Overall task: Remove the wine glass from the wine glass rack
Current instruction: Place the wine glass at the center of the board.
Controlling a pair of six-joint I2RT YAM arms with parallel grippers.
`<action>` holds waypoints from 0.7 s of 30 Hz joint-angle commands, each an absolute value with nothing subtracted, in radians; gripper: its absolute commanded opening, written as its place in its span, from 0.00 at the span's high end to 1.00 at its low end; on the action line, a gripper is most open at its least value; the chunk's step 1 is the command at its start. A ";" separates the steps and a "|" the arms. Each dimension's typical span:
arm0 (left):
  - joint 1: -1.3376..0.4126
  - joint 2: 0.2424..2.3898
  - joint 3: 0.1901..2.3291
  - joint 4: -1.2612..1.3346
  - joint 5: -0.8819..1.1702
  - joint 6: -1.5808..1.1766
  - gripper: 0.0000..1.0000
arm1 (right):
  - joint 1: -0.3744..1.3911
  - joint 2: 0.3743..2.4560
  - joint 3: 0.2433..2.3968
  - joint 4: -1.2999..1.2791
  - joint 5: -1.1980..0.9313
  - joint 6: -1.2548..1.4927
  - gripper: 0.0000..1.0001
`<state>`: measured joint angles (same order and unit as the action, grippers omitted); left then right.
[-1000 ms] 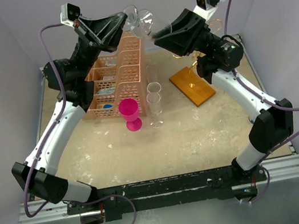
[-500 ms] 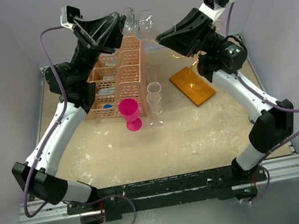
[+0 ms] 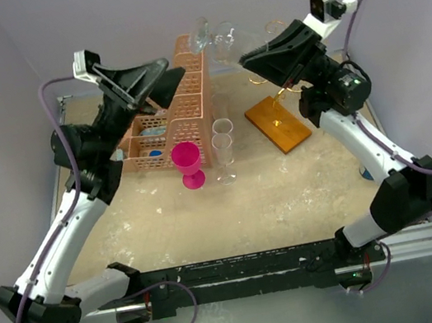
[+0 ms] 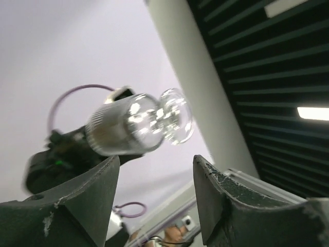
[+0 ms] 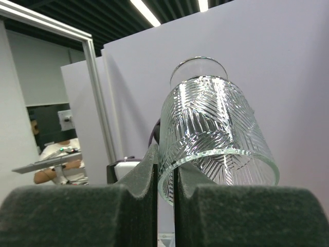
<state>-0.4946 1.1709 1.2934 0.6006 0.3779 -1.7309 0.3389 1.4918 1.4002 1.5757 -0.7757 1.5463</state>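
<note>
We have the clear cut-glass wine glass (image 5: 216,128) in the right gripper (image 5: 165,159): jaws pinching the bowl's rim, glass wall between them. The glass is up in the air over the far edge of the table (image 3: 288,190), lying roughly sideways, bowl toward the right gripper, foot pointing left. It's clear of the gold wire wine glass rack on its flat orange base (image 3: 278,124), which sits toward the far right corner, below and right of the glass. The left gripper (image 4: 154,159) is raised too, jaws spread, nothing between them. It faces the foot end of the glass, near but apart. On the table we also see a peach plastic lattice basket (image 3: 169,111) running in from the far edge, left of centre. A magenta goblet (image 3: 188,162) and clear glasses (image 3: 223,148) stand just beside its near end.
</note>
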 commanded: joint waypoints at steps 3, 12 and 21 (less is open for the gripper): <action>-0.459 1.002 1.137 0.260 0.320 -1.426 0.42 | 0.236 1.313 1.296 1.713 -0.724 1.537 1.00; -0.451 0.764 1.292 -0.408 -0.132 -0.824 0.02 | 0.221 1.025 1.257 0.628 -0.836 0.894 1.00; -0.452 0.677 1.314 -0.491 -0.376 -0.633 0.01 | 0.313 0.888 1.224 -0.174 -0.777 0.391 1.00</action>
<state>-0.4580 0.6453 1.2961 -0.4210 -0.2424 -0.7776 0.2558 0.9192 1.2304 0.2279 -0.8349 0.6785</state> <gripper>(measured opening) 0.994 0.101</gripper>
